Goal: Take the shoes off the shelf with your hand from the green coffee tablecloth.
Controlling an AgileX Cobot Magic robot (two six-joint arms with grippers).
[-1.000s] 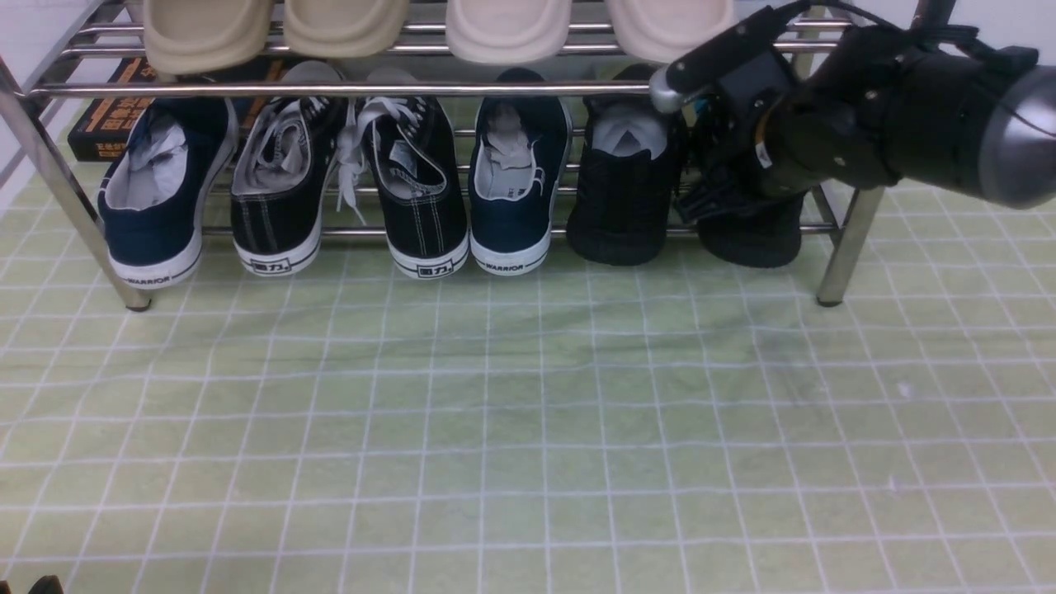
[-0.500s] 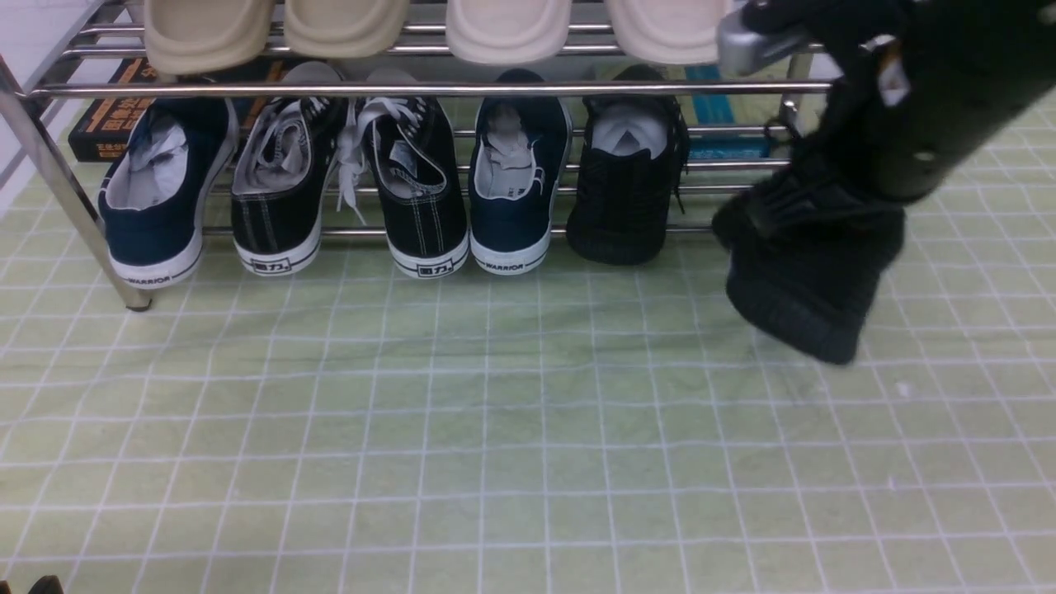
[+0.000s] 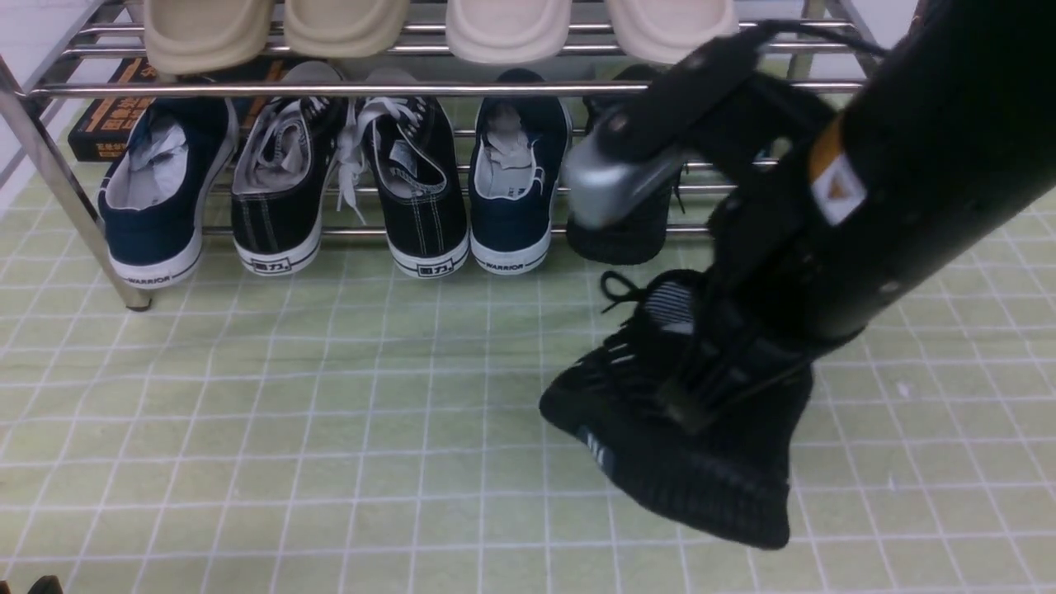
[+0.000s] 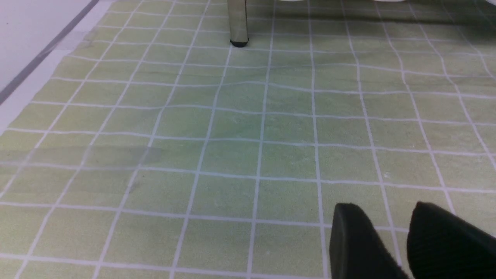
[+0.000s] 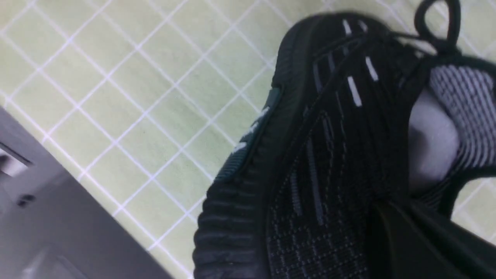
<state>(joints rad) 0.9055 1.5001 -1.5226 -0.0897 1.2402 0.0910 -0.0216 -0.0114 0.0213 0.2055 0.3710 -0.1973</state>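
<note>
My right gripper (image 3: 701, 388) is shut on one black knit sneaker (image 3: 660, 429) at its collar and holds it tilted, raised over the green coffee tablecloth (image 3: 330, 429), in front of the shelf (image 3: 412, 88). In the right wrist view the sneaker (image 5: 317, 155) fills the right half of the frame, with white stuffing inside. The other black knit sneaker (image 3: 623, 239) stays on the shelf's lower tier, partly hidden by my arm. My left gripper (image 4: 383, 207) is open and empty, low over the cloth.
On the lower tier stand two navy sneakers (image 3: 157, 198) and two black canvas sneakers with white soles (image 3: 412, 190). Beige slippers (image 3: 206, 33) sit on the upper tier. A dark box (image 3: 107, 124) lies behind the rack. A chrome leg (image 4: 237, 23) stands ahead of my left gripper.
My right arm has pulled the black knit sneaker off the lower tier, then brought it forward and up over the cloth. The rest of the shoes have not moved.
</note>
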